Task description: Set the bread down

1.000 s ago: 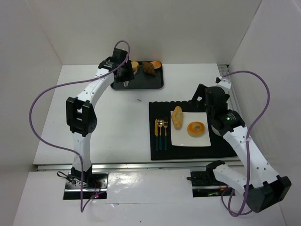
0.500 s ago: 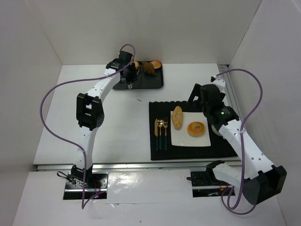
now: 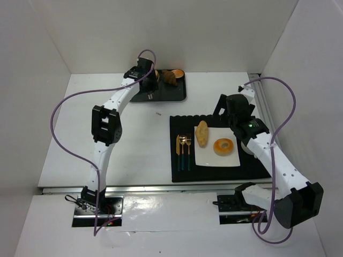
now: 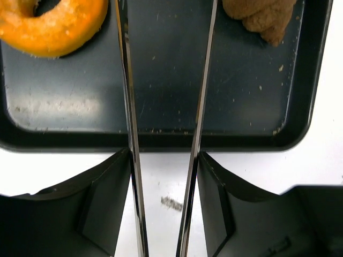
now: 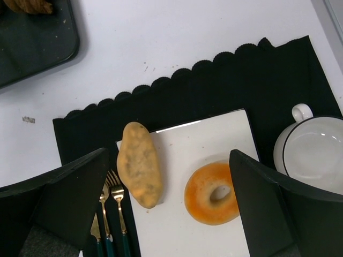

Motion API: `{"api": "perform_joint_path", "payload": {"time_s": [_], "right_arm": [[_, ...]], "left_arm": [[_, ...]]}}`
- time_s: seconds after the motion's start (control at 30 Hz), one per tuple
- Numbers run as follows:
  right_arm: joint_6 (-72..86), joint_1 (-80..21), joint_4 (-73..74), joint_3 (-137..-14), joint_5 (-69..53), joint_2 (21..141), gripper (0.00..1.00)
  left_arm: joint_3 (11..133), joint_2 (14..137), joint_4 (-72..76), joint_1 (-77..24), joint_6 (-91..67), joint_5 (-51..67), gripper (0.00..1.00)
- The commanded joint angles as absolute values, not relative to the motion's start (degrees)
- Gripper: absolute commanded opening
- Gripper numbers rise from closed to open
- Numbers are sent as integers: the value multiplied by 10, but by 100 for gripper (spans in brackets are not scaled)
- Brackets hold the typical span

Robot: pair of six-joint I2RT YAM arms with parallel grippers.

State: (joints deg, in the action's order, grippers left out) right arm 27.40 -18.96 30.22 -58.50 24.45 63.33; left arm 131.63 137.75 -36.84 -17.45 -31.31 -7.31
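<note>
A black tray (image 3: 166,94) at the back holds a brown twisted bread (image 3: 170,78) and an orange bagel (image 3: 179,73). My left gripper (image 3: 148,88) hovers over the tray's left part, open and empty. In the left wrist view its thin fingers (image 4: 126,107) straddle bare tray floor (image 4: 161,80), with an orange bagel (image 4: 51,24) to the left and the brown bread (image 4: 260,16) to the right. A white plate (image 3: 217,158) holds a long tan roll (image 3: 202,133) and a bagel (image 3: 223,146). My right gripper (image 3: 225,108) is open and empty above the plate (image 5: 182,235), roll (image 5: 139,163) and bagel (image 5: 211,193).
The plate lies on a black placemat (image 3: 214,174) with gold and green cutlery (image 3: 183,152) at its left. A white cup (image 5: 316,152) stands right of the plate. White walls close in the table on the left, back and right.
My left gripper has shifted a little to the right over the tray. My right arm has drawn slightly left and back above the placemat. Both stay open and empty.
</note>
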Motion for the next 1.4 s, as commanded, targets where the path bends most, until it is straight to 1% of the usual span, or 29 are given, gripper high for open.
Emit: {"api": "perform_joint_path", "payload": {"time_s": [0.0,0.13,0.17,0.23,0.3,0.33,0.37,0.47,0.57,0.7,0.73,0.8,0.83,0.87,0.93,0.97,1.0,1.07,1.2,1.37], "right_arm": [[266,-186,253,-586,251,641,100],[266,-186,248,-581,251,652,100],[266,-186,248,-581,251,658,100],[266,-186,242,-581,251,664,100],[266,-186,242,-581,251,664,100],[266,-186,242,-581,251,664,100],[266,-186,242,-581,251,664,100],[266,-186,242,-581,251,664,100],[266,-186,242,-581,251,651,100],[272,-186,247,-570,251,622,100],[272,-186,247,-570,257,617,100],[279,-186,252,-570,257,606,100],[279,-186,258,-570,263,593,100],[279,-186,266,-570,270,585,100],[284,-186,277,-577,292,557,100],[284,-186,285,-577,298,547,100],[284,-186,285,-577,303,535,100],[284,-186,292,-577,323,503,100],[268,-186,314,-595,343,466,100],[263,-186,336,-617,358,460,100]], "left_arm": [[1362,1405,-345,-177,-300,-85,63],[1375,1411,-345,-177,-300,-85,63],[1375,1411,-339,-177,-300,-85,61],[1375,1411,-339,-177,-294,-85,53],[1352,1398,-326,-177,-288,-85,41],[1341,1390,-326,-177,-288,-85,37],[1332,1369,-317,-177,-288,-79,30],[1294,1330,-311,-184,-282,-84,25],[1244,1259,-306,-191,-275,-98,25],[1161,1150,-313,-227,-270,-105,24],[1112,1100,-313,-235,-263,-93,24],[1062,1053,-313,-265,-256,-64,24],[1013,1031,-313,-277,-251,-45,24],[989,991,-313,-290,-245,-16,22],[922,953,-305,-331,-238,2,22],[899,934,-299,-345,-238,19,20],[877,898,-292,-377,-238,19,20],[822,866,-276,-410,-238,25,20],[764,815,-271,-478,-254,25,20],[733,796,-271,-554,-264,25,20]]}}
